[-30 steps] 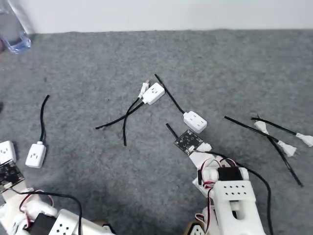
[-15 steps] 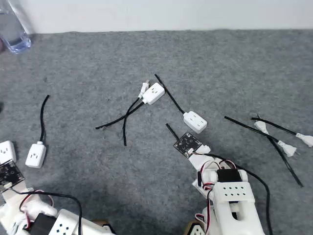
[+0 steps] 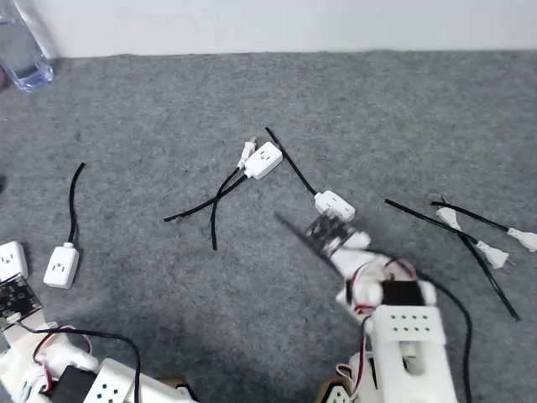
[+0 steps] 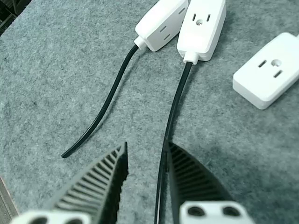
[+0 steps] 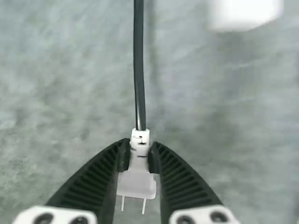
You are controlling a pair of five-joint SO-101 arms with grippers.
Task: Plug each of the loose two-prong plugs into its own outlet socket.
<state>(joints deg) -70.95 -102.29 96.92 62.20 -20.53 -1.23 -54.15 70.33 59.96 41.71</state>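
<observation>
My right gripper (image 5: 138,149) is shut on a white two-prong plug (image 5: 136,179). Its prongs point back at the wrist and its black cord (image 5: 138,70) runs straight away. In the high view this gripper (image 3: 334,235) sits just below a white outlet socket (image 3: 334,204) at the table's centre. Another socket (image 3: 265,159) farther back has a plug (image 3: 246,154) at its end. Three loose plugs (image 3: 495,255) with black cords lie at the right. My left gripper (image 4: 145,149) is open, low at the left, with a socket's cord (image 4: 170,116) running between its fingers. White sockets (image 4: 203,21) lie just beyond it.
Two white sockets (image 3: 60,264) lie at the left edge by the left arm (image 3: 18,295). Crossed black cords (image 3: 214,197) trail over the grey carpet left of centre. A clear bottle (image 3: 21,50) stands at the far left corner by the white wall.
The right gripper has closed on the plug and risen a little with it. The left arm has stayed put.
</observation>
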